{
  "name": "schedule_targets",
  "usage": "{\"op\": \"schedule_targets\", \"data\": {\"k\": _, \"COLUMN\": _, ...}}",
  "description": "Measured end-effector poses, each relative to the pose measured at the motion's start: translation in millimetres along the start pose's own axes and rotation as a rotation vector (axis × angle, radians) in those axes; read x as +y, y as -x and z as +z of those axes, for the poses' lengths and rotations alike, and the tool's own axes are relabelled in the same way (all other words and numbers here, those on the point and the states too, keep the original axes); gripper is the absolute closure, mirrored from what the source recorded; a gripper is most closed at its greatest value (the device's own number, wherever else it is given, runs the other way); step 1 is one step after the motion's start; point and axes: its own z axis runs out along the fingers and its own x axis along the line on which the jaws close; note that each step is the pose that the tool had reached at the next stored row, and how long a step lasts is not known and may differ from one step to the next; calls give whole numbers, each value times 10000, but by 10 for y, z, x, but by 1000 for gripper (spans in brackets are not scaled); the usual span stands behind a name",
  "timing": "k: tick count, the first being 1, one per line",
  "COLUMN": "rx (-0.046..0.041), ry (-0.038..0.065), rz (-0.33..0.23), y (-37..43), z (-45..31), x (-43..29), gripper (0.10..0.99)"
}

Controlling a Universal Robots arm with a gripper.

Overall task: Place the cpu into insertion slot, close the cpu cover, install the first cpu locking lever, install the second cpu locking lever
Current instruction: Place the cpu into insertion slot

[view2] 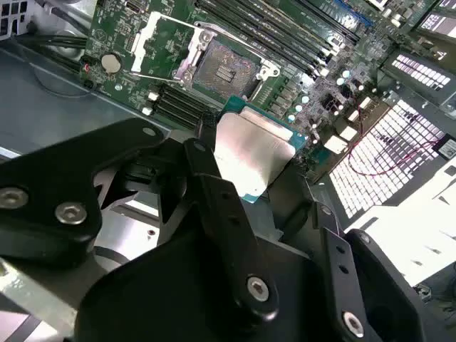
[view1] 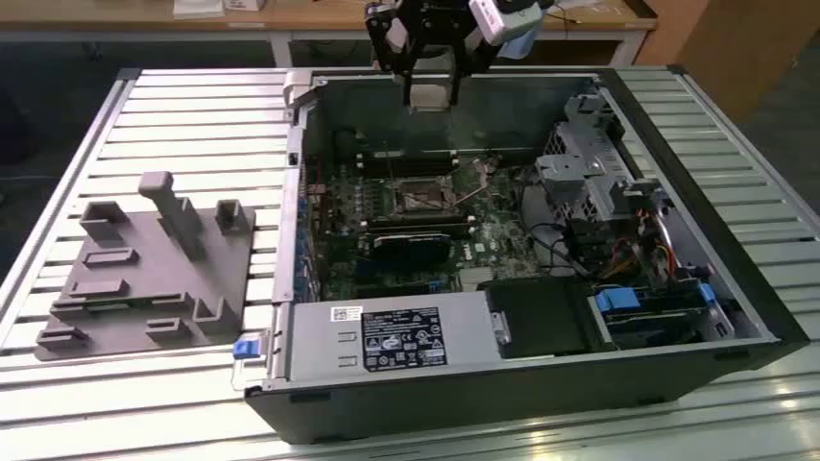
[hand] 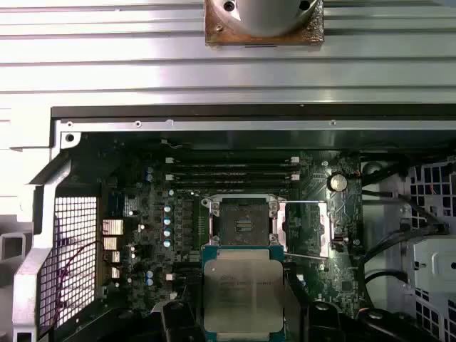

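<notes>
i'm pinching the cpu (hand: 244, 296) btwn my jaws, w/ 1 black finger (view2: 214, 185) pressing on each of 2 opposite edges. its dull silver face is turning twd both wrist cams and its green rim is peeking out past the metal. my gripper (view1: 429, 96) is hanging high over the open pc case (view1: 736, 252), up by 1 of its walls, so the cpu is riding in the air, well apart from the board and touching nothing but my fingers.

the insertion slot (hand: 242, 226) is lying beyond my fingertips, down on the green motherboard (view2: 117, 32), w/ its dark centre lying bare inside the silvery rim. the cpu cover (hand: 320, 228) is lying flipped open just beside the slot, w/ board showing thru its square window. long black memory slots (hand: 235, 171) are running just past the slot, on the side farther from my jaws.

a grey fixture plate (view1: 141, 269) w/ upright blocks is sitting on the slatted metal table (view1: 192, 96), well apart from my jaws, twd the exterior view's left. a labelled psu box (view1: 384, 336) is sitting at the case end farthest from my jaws.
</notes>
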Motion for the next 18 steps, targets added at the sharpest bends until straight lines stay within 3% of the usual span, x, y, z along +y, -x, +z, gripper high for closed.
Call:
{"op": "schedule_targets", "data": {"k": 12, "rx": 0, "ry": 0, "rz": 0, "y": 0, "z": 1, "x": 0, "gripper": 549}}
{"op": "schedule_targets", "data": {"k": 18, "rx": -1, "ry": -11, "rz": 0, "y": 2, "z": 77, "x": -7, "gripper": 549}}
